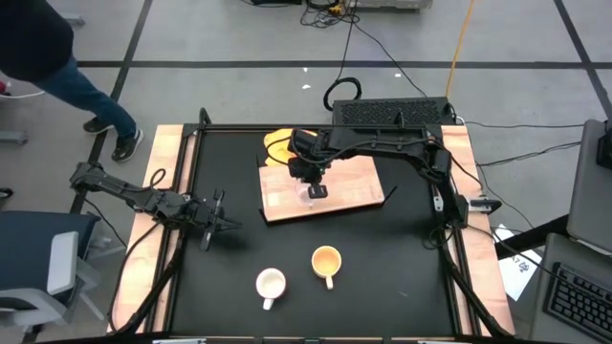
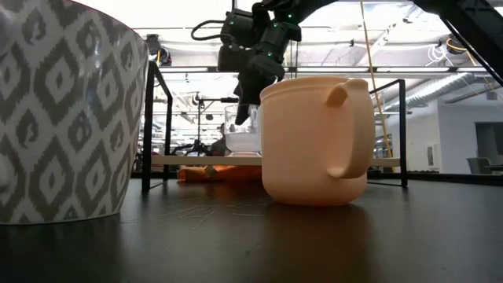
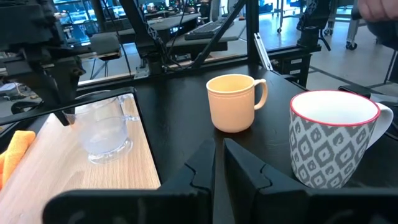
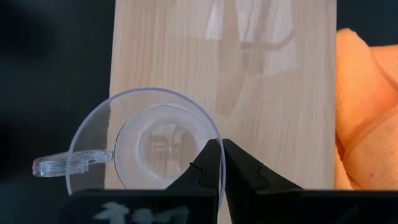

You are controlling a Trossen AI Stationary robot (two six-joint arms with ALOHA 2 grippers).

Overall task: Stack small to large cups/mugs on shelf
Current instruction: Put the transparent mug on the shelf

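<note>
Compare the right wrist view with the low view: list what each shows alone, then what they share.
Only the right wrist view: the clear glass cup from above, with its round rim, its handle and the board's grain under it, plus the orange cloth beside the wooden shelf.
Only the low view: the yellow-orange mug and patterned white mug close up, the room behind.
Both: the right hand shut at the glass cup's rim on the shelf.

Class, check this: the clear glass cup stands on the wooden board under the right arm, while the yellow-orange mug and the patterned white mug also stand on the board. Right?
Not quite. The yellow-orange mug and white mug stand on the black table, off the wooden board; the high view shows this. The clear glass cup is on the board under the right arm.
</note>
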